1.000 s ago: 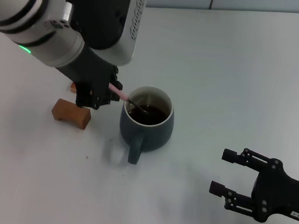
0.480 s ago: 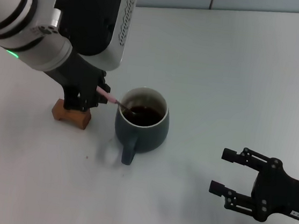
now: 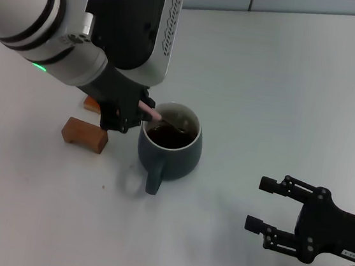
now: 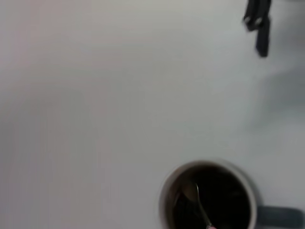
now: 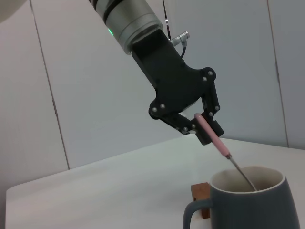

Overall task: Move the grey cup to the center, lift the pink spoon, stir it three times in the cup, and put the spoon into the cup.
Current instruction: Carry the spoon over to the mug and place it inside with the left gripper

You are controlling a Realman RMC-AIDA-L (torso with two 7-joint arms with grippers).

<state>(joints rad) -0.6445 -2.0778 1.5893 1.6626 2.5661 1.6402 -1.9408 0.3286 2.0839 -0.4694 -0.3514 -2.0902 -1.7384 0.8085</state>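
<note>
The left gripper [image 3: 130, 116] pinched the pink spoon [image 3: 157, 115], its bowl dipped inside the grey cup [image 3: 169, 146] mid-table; a wide stir might shove the cup, while the right gripper [image 3: 270, 208] waited open.

A broad white table [image 3: 285, 87] fills the head view, matte and plain, with soft shadows lying on its surface. Along its far edge runs a pale grey wall [image 3: 289, 1], split by a thin vertical seam. From the right wrist view that wall [image 5: 86, 95] rises in tall light panels parted by narrow dark joints. The light is even and diffuse.
</note>
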